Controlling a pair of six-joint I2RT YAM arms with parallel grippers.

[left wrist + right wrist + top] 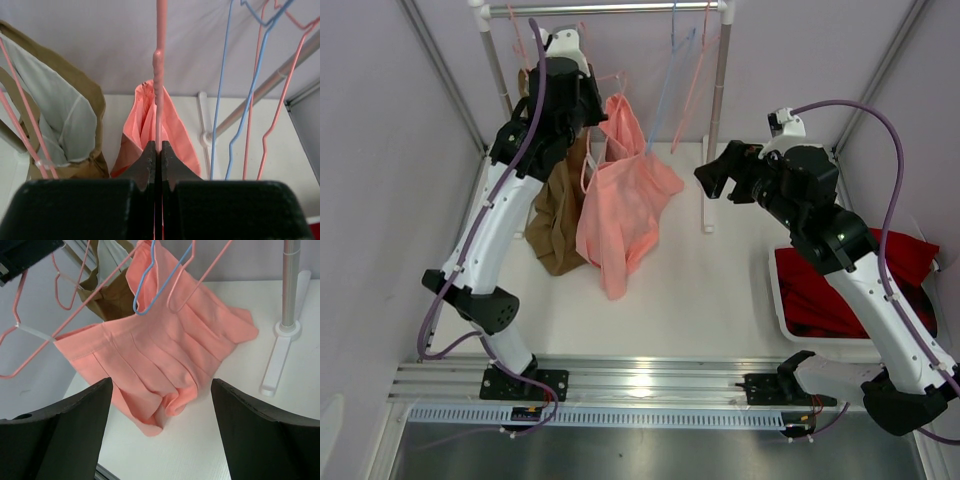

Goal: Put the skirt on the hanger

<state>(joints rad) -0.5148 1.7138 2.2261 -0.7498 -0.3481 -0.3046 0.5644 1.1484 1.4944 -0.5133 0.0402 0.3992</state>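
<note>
- The left gripper [159, 149] has its jaws pressed together on the thin wire of the pink hanger [160, 75], just under the rack's top rail [610, 8].
- The wire runs straight up from between the fingers. A thicker twisted stretch shows higher on it.
- The skirt [625, 200] hangs from that hanger below the rail, bunched in folds. Its lower end reaches down to the white table [710, 290] between the rack's two posts.
- A brown garment [558, 215] with a pale lining hangs just beside the skirt, on the side of the rack's left post.
- A pale blue hanger [222, 100] and other pink wire hangers dangle from the rail towards the rack's right post [720, 100].
- The right gripper [715, 168] holds nothing. Its fingers are spread wide and it sits in the air by the right post, facing the skirt without touching it.
- A white bin [773, 285] stands to the right of the rack, well apart from it. It holds a crumpled dark red cloth [840, 295], partly hidden under the right arm.
</note>
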